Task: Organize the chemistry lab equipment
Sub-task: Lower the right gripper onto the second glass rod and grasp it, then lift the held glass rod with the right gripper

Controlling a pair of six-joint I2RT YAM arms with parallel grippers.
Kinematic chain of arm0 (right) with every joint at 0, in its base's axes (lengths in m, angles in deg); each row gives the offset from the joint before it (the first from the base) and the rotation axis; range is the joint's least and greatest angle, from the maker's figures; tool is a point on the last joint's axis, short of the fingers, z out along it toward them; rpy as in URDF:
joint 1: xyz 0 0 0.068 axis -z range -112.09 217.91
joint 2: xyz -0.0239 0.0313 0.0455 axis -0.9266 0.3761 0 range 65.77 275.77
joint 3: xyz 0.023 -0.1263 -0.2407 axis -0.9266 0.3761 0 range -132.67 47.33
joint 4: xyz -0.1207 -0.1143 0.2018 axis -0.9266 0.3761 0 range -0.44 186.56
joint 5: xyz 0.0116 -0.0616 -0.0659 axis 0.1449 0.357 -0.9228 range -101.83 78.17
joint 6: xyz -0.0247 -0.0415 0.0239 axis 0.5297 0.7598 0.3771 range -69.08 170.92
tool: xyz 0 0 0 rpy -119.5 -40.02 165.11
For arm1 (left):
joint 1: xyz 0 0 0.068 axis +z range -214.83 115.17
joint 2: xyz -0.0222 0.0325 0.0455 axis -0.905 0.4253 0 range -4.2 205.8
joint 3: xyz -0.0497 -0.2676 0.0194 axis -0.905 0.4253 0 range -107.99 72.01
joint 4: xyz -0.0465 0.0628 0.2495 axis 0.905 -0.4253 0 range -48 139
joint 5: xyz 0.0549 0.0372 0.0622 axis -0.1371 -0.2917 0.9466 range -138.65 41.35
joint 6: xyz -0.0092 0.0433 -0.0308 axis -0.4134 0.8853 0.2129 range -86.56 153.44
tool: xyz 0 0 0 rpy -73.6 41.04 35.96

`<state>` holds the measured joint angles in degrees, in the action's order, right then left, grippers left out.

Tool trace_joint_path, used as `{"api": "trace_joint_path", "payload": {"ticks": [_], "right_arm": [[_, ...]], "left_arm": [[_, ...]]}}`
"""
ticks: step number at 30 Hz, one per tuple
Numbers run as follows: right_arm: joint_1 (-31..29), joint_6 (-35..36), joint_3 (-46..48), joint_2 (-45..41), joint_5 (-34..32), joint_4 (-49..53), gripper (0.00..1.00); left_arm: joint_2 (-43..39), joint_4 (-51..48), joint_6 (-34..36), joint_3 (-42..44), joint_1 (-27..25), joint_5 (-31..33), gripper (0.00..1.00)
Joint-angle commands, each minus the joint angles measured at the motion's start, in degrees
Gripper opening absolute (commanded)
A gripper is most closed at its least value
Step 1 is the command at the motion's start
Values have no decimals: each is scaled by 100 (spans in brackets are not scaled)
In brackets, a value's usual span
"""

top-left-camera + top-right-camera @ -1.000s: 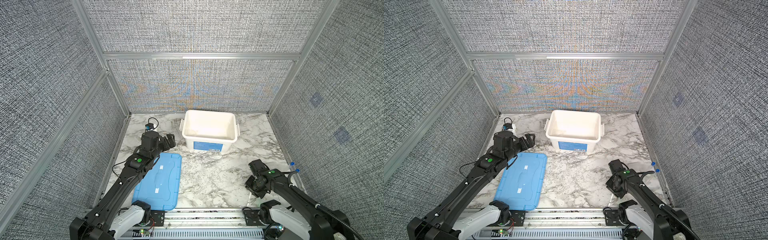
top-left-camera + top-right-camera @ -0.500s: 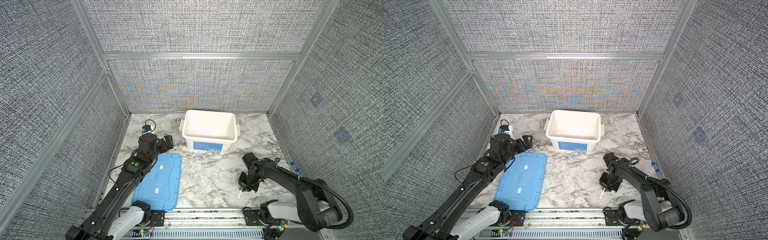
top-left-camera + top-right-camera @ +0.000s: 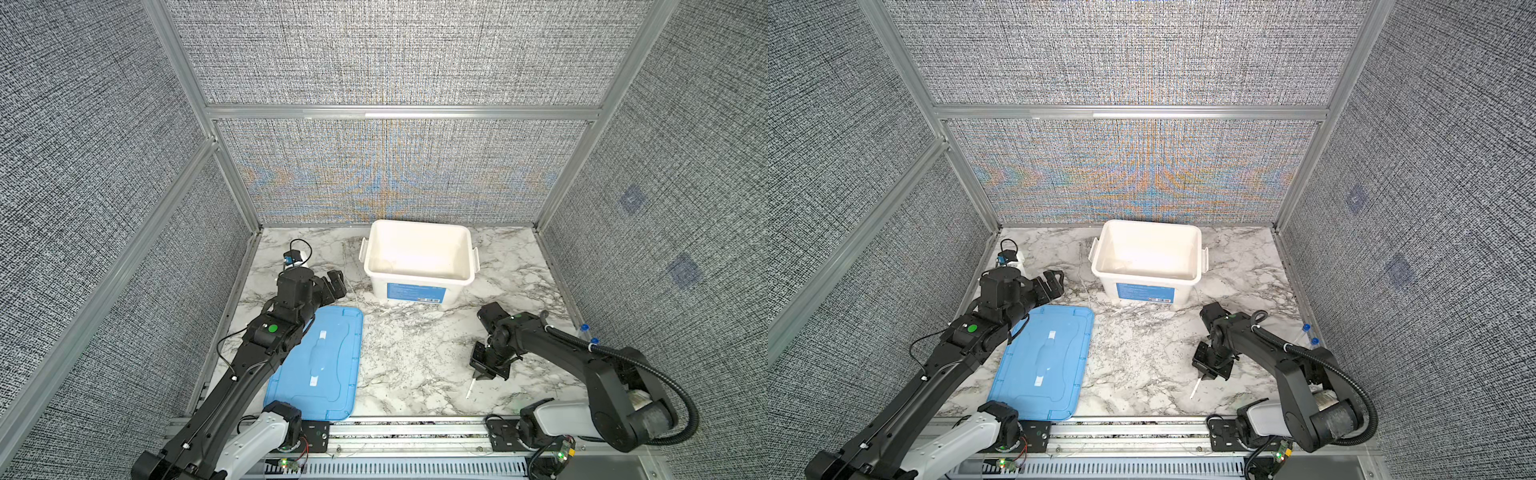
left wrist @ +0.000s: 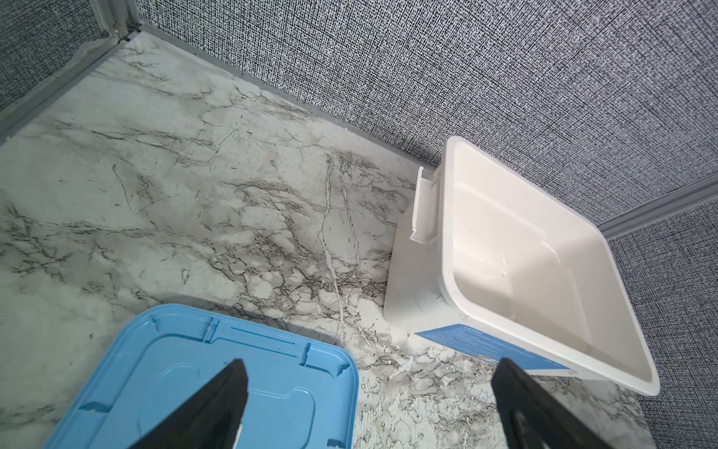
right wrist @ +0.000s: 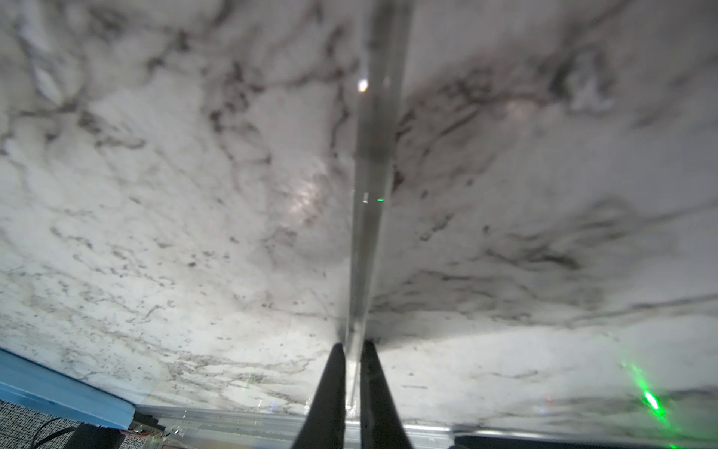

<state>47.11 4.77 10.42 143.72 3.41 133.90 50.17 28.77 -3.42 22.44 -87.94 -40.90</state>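
Observation:
A thin clear rod (image 3: 469, 388) (image 3: 1195, 388) is pinched at one end by my right gripper (image 3: 482, 376) (image 3: 1206, 376), low over the front right of the marble table. Its free end points toward the front edge. In the right wrist view the rod (image 5: 373, 175) runs straight out from the shut jaws of the right gripper (image 5: 352, 346). Two clear tubes with blue caps (image 3: 585, 328) (image 3: 1306, 328) lie by the right wall, behind that arm. My left gripper (image 3: 332, 286) (image 3: 1054, 282) (image 4: 371, 363) is open and holds nothing, between the lid and the tub.
The open white tub (image 3: 453, 293) (image 3: 1183, 291) (image 4: 447, 233) with a blue label stands at the back centre. The flat blue lid (image 3: 328, 374) (image 3: 1034, 357) (image 4: 175, 369) lies front left, partly under the left arm. Fabric walls close three sides; a metal rail runs along the front.
My right gripper has swung from the right side toward the table's middle and closed on the thin clear rod. The left arm has drifted slightly to the left, still open.

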Motion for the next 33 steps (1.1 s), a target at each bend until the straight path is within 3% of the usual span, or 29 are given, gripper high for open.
{"api": "trace_joint_path", "payload": {"ticks": [1,13,16,19,21,27,33], "right_arm": [[-66,154,-149,-31,-427,-227,9],[-125,153,-187,-100,-531,-276,10],[-92,183,-355,-65,-549,-159,15],[-70,118,-679,-46,-584,-5,34],[-22,77,-834,-35,-678,41,38],[53,-155,-1148,148,-627,-236,38],[-503,-658,-1214,459,-926,-362,38]], "left_arm": [[-9,136,56,21,14,-16,99],[54,9,56,-19,11,-2,99],[151,37,22,25,11,-327,99],[301,28,-34,68,8,-835,99],[371,26,-122,145,2,-1009,99],[312,19,-164,294,-2,-1135,98],[113,-99,-190,345,0,-919,98]]}}
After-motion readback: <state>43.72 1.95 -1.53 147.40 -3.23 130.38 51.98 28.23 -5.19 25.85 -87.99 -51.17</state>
